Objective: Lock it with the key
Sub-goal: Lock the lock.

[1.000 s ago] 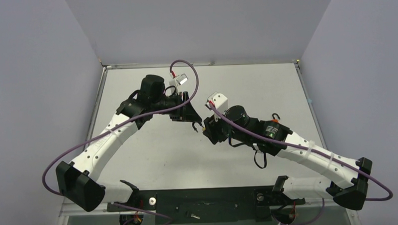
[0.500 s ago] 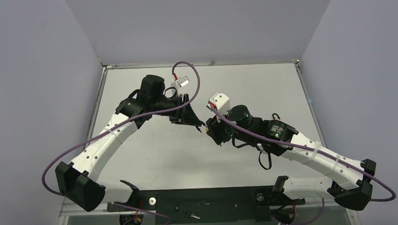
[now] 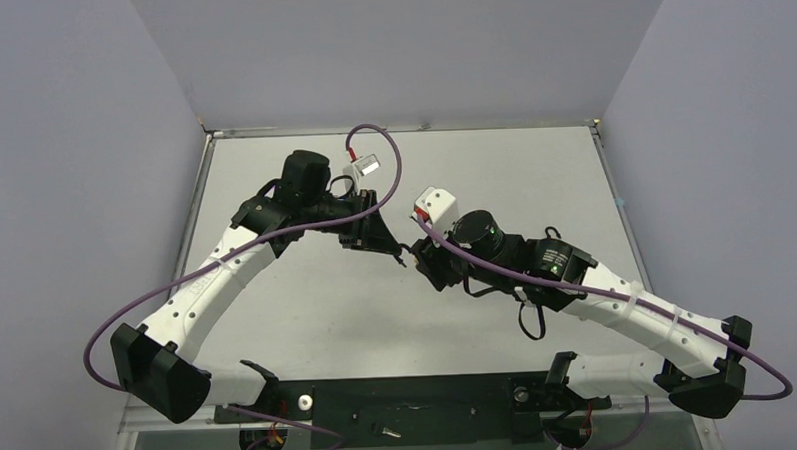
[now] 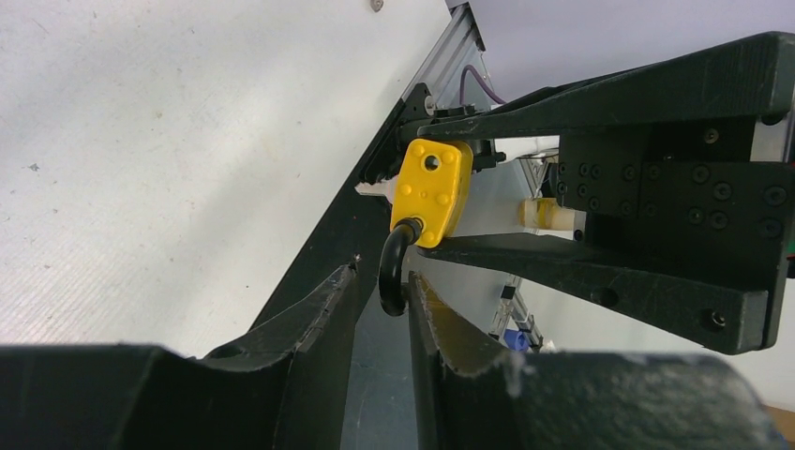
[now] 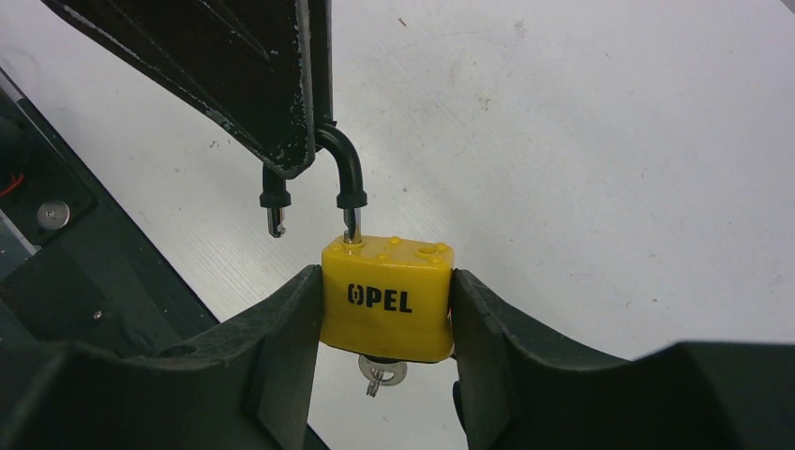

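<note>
My right gripper [image 5: 386, 281] is shut on the sides of a yellow padlock [image 5: 389, 300] marked OPEL, held above the table. The small silver key [image 5: 380, 373] sticks out of the padlock's underside, on its ring. The black shackle [image 5: 349, 173] is up, and its free end [image 5: 274, 220] hangs outside the body. My left gripper [image 4: 382, 272] stands around the shackle's bend [image 4: 391, 281]. One finger touches the bend and a narrow gap shows at the other. In the top view both grippers meet mid-table [image 3: 407, 251].
A black hook-shaped thing [image 3: 553, 233] lies on the white table [image 3: 533, 170] behind the right arm. The black mounting plate [image 3: 421, 404] runs along the near edge. Metal rails [image 3: 199, 212] border the table, with walls on three sides.
The left jaws have narrowed around the shackle. The right arm has shifted slightly with the padlock, bringing it against the left gripper.
</note>
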Robot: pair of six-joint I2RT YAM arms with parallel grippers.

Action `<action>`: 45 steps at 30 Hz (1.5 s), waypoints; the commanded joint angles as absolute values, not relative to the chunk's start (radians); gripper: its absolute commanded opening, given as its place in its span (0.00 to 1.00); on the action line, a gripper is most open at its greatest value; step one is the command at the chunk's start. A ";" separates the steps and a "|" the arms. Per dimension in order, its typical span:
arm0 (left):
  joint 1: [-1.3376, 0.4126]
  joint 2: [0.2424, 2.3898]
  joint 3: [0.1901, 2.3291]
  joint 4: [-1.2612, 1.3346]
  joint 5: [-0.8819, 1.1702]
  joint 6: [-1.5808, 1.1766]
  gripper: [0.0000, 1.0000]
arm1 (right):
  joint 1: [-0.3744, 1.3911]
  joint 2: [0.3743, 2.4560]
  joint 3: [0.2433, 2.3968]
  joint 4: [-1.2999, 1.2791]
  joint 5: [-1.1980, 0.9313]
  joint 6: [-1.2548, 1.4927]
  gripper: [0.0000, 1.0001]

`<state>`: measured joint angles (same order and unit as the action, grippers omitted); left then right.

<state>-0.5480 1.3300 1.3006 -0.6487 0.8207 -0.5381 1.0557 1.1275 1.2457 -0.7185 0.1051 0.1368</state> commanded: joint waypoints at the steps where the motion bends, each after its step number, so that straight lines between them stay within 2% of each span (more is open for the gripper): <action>1: -0.547 1.325 1.316 -0.641 0.852 -0.523 0.24 | 1.064 1.129 1.312 -0.673 0.137 0.114 0.00; 18: -0.553 1.328 1.278 -0.578 0.865 -0.565 0.20 | 1.069 1.155 1.335 -0.677 0.148 0.101 0.00; 26: -0.552 1.327 1.270 -0.557 0.860 -0.576 0.10 | 1.071 1.162 1.338 -0.678 0.137 0.098 0.00; 27: -0.553 1.327 1.268 -0.553 0.861 -0.579 0.03 | 1.071 1.162 1.337 -0.679 0.134 0.097 0.00; 28: -0.553 1.327 1.266 -0.540 0.861 -0.586 0.00 | 1.071 1.163 1.337 -0.678 0.134 0.097 0.00; 30: -0.552 1.316 1.255 -0.506 0.861 -0.607 0.00 | 1.071 1.163 1.337 -0.678 0.138 0.095 0.01; 31: -0.550 1.312 1.242 -0.487 0.859 -0.634 0.00 | 1.071 1.163 1.339 -0.679 0.144 0.094 0.19; 32: -0.548 1.294 1.233 -0.436 0.853 -0.652 0.00 | 1.071 1.160 1.339 -0.675 0.157 0.091 0.32; 33: -0.541 1.282 1.210 -0.405 0.848 -0.702 0.00 | 1.071 1.156 1.340 -0.670 0.166 0.090 0.53; 34: -0.537 1.251 1.195 -0.308 0.842 -0.732 0.00 | 1.071 1.145 1.341 -0.656 0.187 0.088 0.68; 36: -0.522 1.197 1.146 -0.133 0.826 -0.834 0.00 | 1.070 1.118 1.347 -0.624 0.210 0.078 0.80; 41: -0.487 1.124 1.144 0.107 0.749 -0.977 0.00 | 1.010 1.043 1.397 -0.564 0.180 0.042 0.87; 43: -0.484 1.108 1.153 0.164 0.719 -1.023 0.00 | 0.948 1.021 1.415 -0.537 0.091 0.039 0.87; 45: -0.483 1.092 1.158 0.277 0.678 -1.061 0.00 | 0.869 1.005 1.424 -0.478 -0.085 0.049 0.86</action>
